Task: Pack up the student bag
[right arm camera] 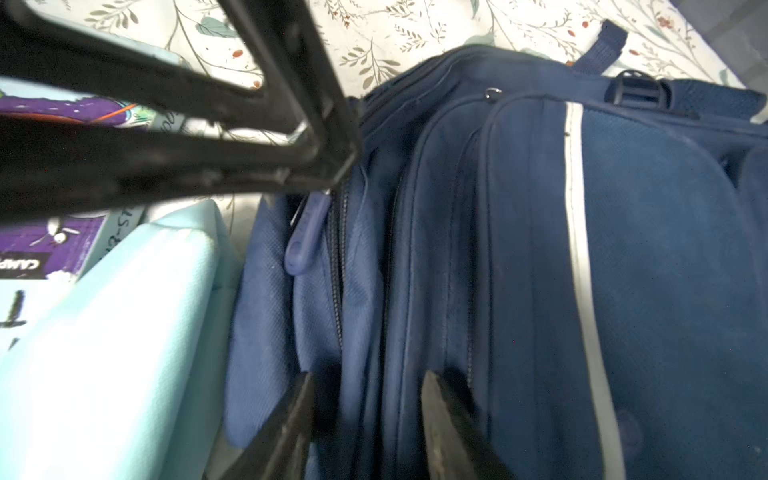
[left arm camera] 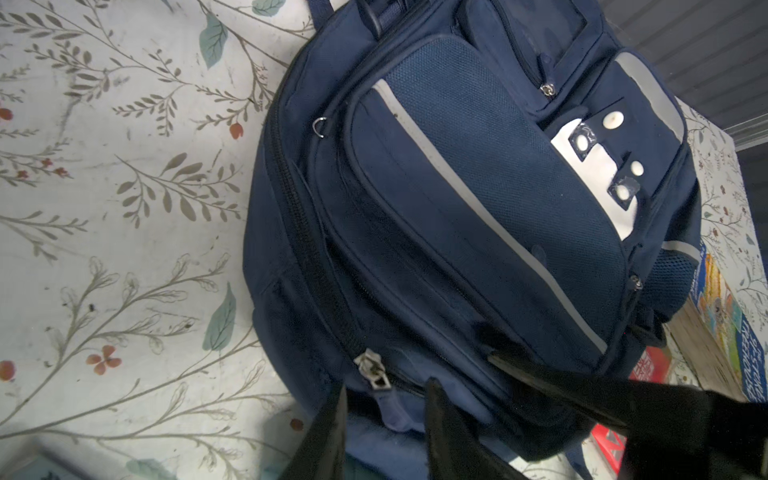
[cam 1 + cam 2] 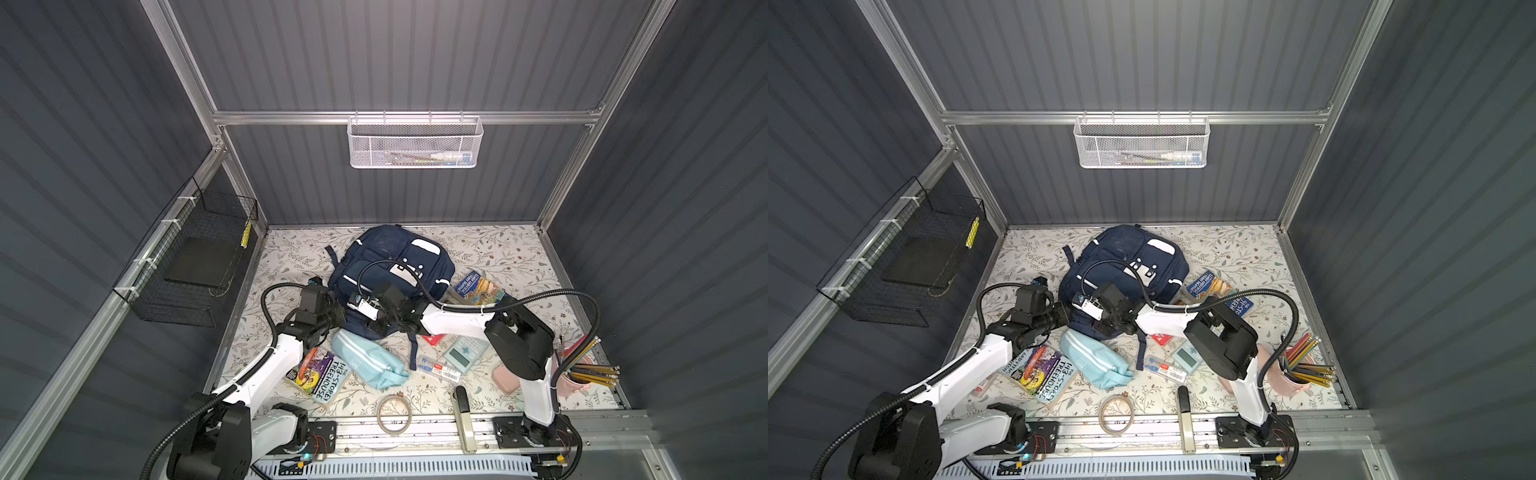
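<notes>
**Both top views.** The student bag [image 3: 374,249] [image 3: 1121,249] lies front-up on the floral tabletop [image 3: 498,257], near the middle, with its top toward the back wall. The left gripper [image 3: 337,318] meets the bag's near left corner. The right gripper [image 3: 372,324] reaches across the middle to the bag's near edge, just beside the left one. A light blue pouch [image 3: 370,365] lies just beside the bag's near edge, and a book [image 3: 318,374] lies next to the pouch.

**Left wrist view.** The left gripper's fingers [image 2: 328,432] stand a narrow gap apart over the bag's main zip. The metal zip slider [image 2: 372,372] sits just beyond the tips, and blue fabric fills the gap. Whether the jaws pinch anything cannot be told.

**Right wrist view.** The right gripper's fingers [image 1: 444,419] stand moderately apart, astride a fold of the bag along its zip line. Whether they grip the fold cannot be told. The left gripper's tips sit at the upper end of a blue zip pull [image 1: 305,237], which hangs below them.
</notes>
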Controlling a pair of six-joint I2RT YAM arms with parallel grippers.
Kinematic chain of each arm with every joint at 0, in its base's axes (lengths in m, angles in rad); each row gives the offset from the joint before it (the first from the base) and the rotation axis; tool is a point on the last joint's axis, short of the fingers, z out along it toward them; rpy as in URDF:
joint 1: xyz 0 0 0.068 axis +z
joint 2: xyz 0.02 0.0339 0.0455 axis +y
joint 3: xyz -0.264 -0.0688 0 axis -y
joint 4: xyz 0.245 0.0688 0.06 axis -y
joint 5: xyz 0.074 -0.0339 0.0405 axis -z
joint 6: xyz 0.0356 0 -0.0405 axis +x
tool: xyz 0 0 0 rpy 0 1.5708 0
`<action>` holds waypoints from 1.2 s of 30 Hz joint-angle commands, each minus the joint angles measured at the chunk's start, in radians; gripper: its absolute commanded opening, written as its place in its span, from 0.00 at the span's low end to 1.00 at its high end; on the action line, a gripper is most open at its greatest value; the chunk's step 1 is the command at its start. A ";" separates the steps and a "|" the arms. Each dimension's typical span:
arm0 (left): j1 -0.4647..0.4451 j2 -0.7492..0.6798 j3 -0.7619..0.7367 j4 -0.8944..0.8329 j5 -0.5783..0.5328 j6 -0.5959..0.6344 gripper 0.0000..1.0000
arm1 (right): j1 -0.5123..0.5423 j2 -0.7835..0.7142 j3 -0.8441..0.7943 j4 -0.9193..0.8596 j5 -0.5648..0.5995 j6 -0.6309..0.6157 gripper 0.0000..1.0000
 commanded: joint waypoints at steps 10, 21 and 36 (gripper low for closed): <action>0.002 0.060 0.024 0.044 0.069 0.041 0.35 | -0.057 -0.147 0.074 -0.197 -0.102 -0.051 0.00; -0.036 0.063 -0.037 0.211 0.157 -0.028 0.47 | -0.060 -0.141 0.106 -0.203 -0.155 0.002 0.00; -0.140 0.123 -0.069 0.192 0.028 0.043 0.28 | -0.101 -0.149 0.131 -0.194 -0.188 0.035 0.00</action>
